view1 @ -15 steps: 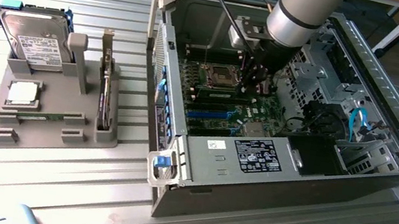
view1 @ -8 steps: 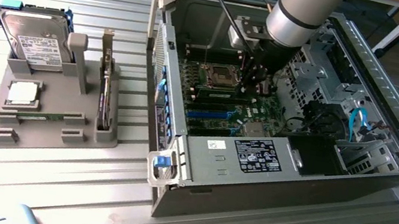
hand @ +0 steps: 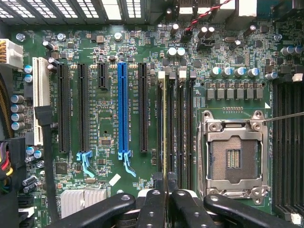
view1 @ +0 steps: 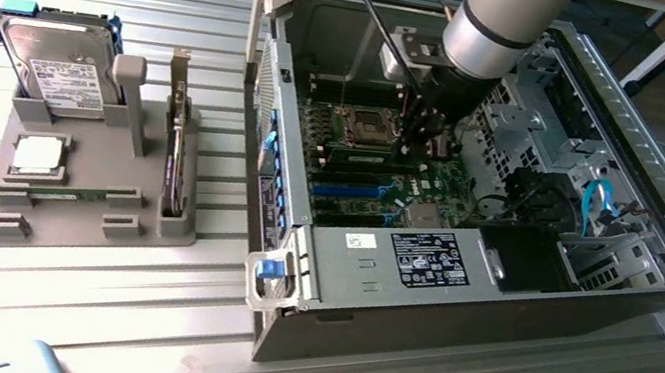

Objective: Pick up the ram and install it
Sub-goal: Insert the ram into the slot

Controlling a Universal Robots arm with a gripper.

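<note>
Gripper (hand: pixel 166 202) clenched on the ram (hand: pixel 165 126), seen edge-on from the wrist as a thin pale line between the black fingers (hand: pixel 153 209). Lined up along one of the dark memory slots (hand: pixel 183 123), in the bank between the empty processor socket (hand: pixel 234 156) and the blue expansion slot (hand: pixel 122 109). In the exterior view, reaching down inside the open computer case (view1: pixel 457 334), low over the green motherboard (view1: pixel 449 181) and well apart from the grey parts holder (view1: pixel 59 202) on the exterior view's left. By the look of it, mid-seating; contact between lower edge and slot floor impossible to judge from here. Best to hold the stick upright and parallel to the slot along its whole length, with no twist toward the neighbouring slots. Press straight down, evenly at both ends, never at a slant. Mind the latches at the slot's ends. Avoid any sideways drag, for fear of bending so thin a board or scraping the socket beside it.
</note>
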